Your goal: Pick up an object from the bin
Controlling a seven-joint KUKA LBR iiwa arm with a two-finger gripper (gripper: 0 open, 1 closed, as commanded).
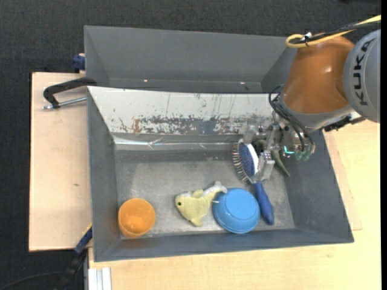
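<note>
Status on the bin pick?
Gripper down at head of blue hairbrush. Blue bowl beside its handle. Yellow plush, orange cup further left.

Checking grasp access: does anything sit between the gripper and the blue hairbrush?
Nothing visible does. The gripper is right beside the head of the blue hairbrush; the blue bowl lies by its handle, off to one side.

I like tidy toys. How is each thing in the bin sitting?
Orange cup: upright, open side up.
Yellow soft toy: lying down, against the blue bowl.
Blue bowl: sitting flat beside the brush's handle.
Blue brush: bristle head next to the gripper.
Gripper: low, beside the brush's head.
</note>
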